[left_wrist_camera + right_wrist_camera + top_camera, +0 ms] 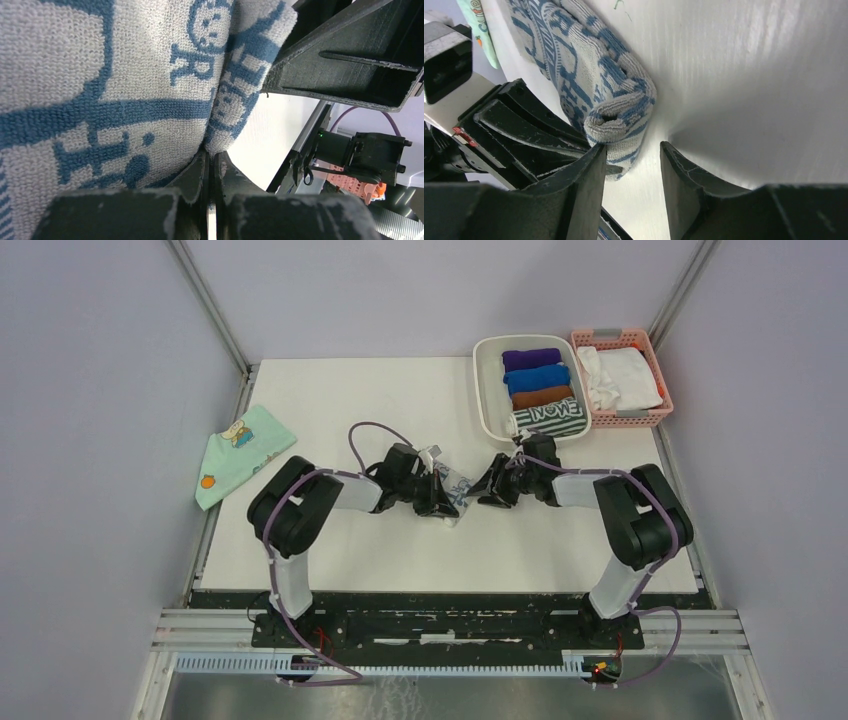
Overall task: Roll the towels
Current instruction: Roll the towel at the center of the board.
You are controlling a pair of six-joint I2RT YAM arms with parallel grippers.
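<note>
**Q:** While both arms meet over the middle of the table point(330, 400), which one has the cloth?

**Operator:** My left hand point(211, 185), pressed together, pinches a fold of the blue-grey towel point(609, 85). Its wrist view shows terry running down between the fingers. I read that pinch as an anchor, so the roll cannot spring loose.

**Q:** And the other arm?

**Operator:** My right hand point(633, 150) stands spread and grips nothing. The roll's near end lies just beside one finger; whether they touch, I cannot tell. Placed so, it could close on that end or nudge the roll.

**Q:** How does the towel look?

**Operator:** A loose cylinder, apparently resting on the table, with the spiral visible at its end. It has pale loops with blue figures and letters. The outer layer looks slack, so I judge the roll formed but not tight.

**Q:** The second towel?

**Operator:** The striped towel point(548, 418) lies rolled in the white tray point(490, 360), nearest of four rolls, lettering up. The mint-green cloth point(240, 450) lies at the table's left edge, well apart from both hands.
</note>
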